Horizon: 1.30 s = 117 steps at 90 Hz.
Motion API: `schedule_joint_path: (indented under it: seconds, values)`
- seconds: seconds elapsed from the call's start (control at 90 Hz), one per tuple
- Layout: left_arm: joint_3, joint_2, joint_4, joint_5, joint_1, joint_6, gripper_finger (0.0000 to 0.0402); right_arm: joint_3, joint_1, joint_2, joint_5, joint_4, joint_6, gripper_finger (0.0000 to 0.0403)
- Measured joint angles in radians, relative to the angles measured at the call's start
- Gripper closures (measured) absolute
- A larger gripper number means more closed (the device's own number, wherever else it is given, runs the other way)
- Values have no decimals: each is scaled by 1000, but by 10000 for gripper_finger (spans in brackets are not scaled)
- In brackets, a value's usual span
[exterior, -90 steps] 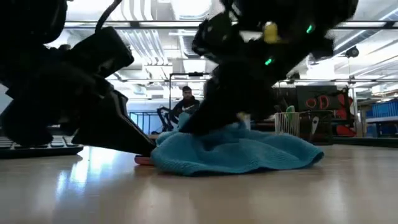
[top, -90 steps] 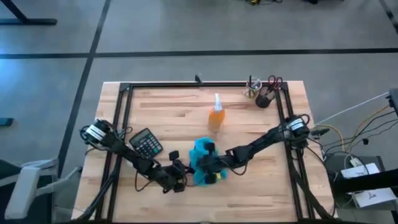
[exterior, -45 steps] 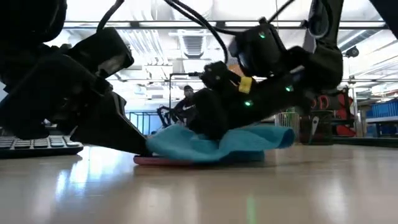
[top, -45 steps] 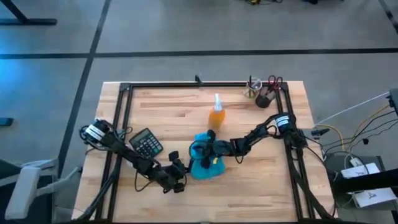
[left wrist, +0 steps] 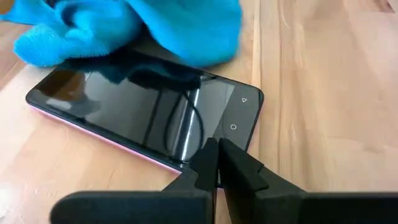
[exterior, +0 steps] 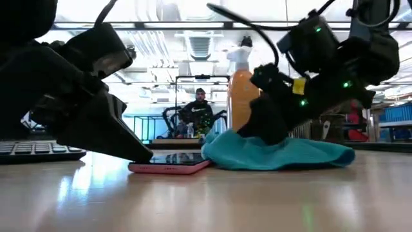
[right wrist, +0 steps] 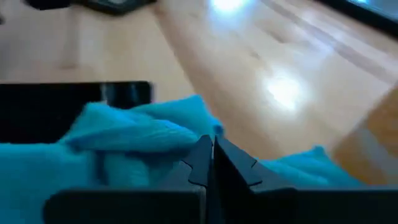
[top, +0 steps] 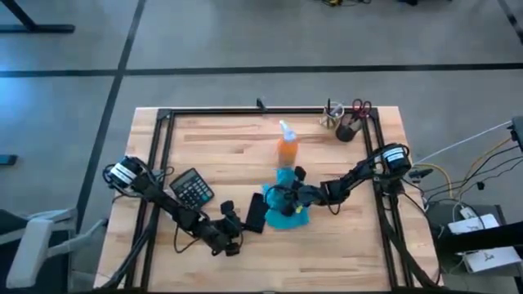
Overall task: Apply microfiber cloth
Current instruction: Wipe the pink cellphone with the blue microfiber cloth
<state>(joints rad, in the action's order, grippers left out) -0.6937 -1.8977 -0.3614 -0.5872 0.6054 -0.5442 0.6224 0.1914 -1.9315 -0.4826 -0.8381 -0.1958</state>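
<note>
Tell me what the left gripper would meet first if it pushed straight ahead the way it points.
The left gripper, fingers shut, already sits at the black phone's near edge, so it would push the phone first. Past it lies the microfiber cloth, overlapping the phone's far end.

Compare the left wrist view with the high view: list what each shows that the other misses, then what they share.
Only the left wrist view shows the phone's pink edge, its glossy screen with touch icons, and the left gripper's closed fingertips pressing on its near end.

Only the high view shows the whole orange spray bottle, the calculator, the pen cup and both arms, with the right gripper on the cloth.

Both show the microfiber cloth lying over one end of the phone on the wooden table.
</note>
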Motion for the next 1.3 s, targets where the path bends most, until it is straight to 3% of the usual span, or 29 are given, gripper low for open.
schedule_joint_path:
  seconds: [0.333,0.544,0.644,0.778,1.011,1.144,1.3]
  values:
    - [0,0,-6,-1,-30,58,401,262,21,-244,44,-115,49,401]
    - [0,0,-2,-9,-41,58,401,366,32,-309,214,-91,25,401]
    - [-1,6,26,-72,-44,74,401,367,56,-306,309,-91,14,401]
    - [0,90,131,-128,-54,126,401,356,95,-287,309,-82,46,401]
    - [11,316,354,-265,-83,197,401,321,106,-268,404,-81,55,401]
    - [19,314,289,-193,-160,285,401,319,105,-267,406,-80,52,401]
    - [13,223,72,42,-265,434,401,318,104,-265,434,-66,57,401]
